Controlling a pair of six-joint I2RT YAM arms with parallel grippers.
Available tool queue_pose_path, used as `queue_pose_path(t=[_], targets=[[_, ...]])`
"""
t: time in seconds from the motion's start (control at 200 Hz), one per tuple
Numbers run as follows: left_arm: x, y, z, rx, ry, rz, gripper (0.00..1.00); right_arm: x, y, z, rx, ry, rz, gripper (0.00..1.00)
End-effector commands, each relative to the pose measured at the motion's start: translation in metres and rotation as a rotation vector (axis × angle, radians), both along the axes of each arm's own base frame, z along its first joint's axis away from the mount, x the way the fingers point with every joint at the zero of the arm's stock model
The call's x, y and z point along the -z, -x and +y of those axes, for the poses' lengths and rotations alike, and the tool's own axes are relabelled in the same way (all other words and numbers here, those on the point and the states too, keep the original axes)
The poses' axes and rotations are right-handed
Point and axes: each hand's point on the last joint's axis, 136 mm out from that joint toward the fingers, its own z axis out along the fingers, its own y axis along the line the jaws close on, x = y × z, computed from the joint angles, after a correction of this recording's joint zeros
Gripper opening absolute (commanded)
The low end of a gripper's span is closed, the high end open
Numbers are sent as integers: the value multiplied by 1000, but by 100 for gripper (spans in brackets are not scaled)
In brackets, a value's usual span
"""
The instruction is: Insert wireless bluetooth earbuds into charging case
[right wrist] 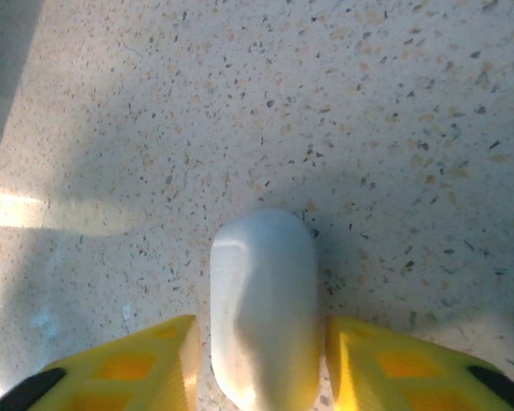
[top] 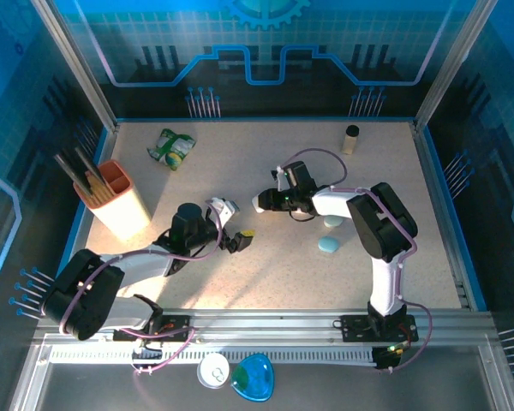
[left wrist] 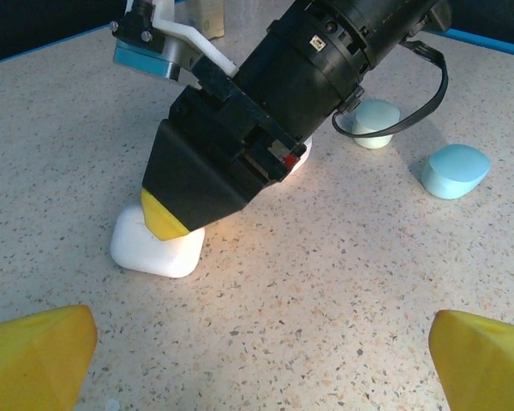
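Right gripper (right wrist: 261,342) at frame bottom, jaws straddling white case (right wrist: 261,291), slim gaps both sides, left gripper (left wrist: 257,351) gaping wide, empty, across the lower frame

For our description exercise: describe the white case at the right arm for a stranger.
On the table, find the right claw, pointing down near the middle. The white case lies between its tips; the mint case and blue case lie free.

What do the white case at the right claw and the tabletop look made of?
White case: probably smooth plastic, semi-gloss, given its soft highlight and rounded edges. Tabletop: matte speckled stone or laminate, beige with dark flecks; unclear which.
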Motion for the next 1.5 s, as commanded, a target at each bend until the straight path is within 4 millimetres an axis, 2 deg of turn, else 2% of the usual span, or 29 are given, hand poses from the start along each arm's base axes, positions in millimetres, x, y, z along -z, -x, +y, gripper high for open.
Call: queue_pose_path(t=[0.0, 0.135, 0.285, 0.315, 0.38, 0.44, 0.515, 0.635, 0.65, 0.765, 0.88, 1.01, 1.206, 1.266, 1.496], targets=[[-13, -8, 0, -27, 25, 2, 99, -27, -4, 2, -28, -4, -68, 55], [-24, -8, 1, -41, 39, -1, 99, -50, -3, -3, -56, 24, -145, 74], [-50, -12, 7, -90, 104, -36, 99, -79, -2, -24, -50, 104, -276, 85], [-56, -12, 8, -93, 117, -45, 99, -85, -2, -31, -45, 122, -301, 87], [-68, -13, 12, -110, 127, -69, 99, -98, 1, -46, -40, 158, -364, 97], [-76, -14, 19, -138, 115, -93, 99, -111, 3, -62, -28, 201, -434, 100], [-85, -16, 32, -189, 110, -127, 99, -128, 7, -86, 7, 251, -496, 100], [-95, -27, 64, -339, 112, -202, 99, -156, 11, -132, 105, 297, -574, 100], [-96, -28, 67, -351, 108, -208, 99, -150, 15, -139, 116, 307, -565, 100], [-92, -36, 94, -468, 92, -236, 99, -157, 21, -189, 244, 338, -603, 100], [-82, -39, 116, -563, 49, -240, 99, -150, 28, -238, 394, 400, -619, 100], [-62, -41, 140, -657, 31, -217, 99, -130, 34, -274, 500, 456, -629, 100], [-37, -53, 162, -729, 85, -165, 99, -109, 33, -290, 568, 468, -705, 100], [-27, -58, 169, -756, 75, -101, 99, -105, 30, -291, 575, 469, -742, 100], [-10, -66, 181, -780, 127, -43, 99, -91, 20, -291, 576, 465, -788, 100]])
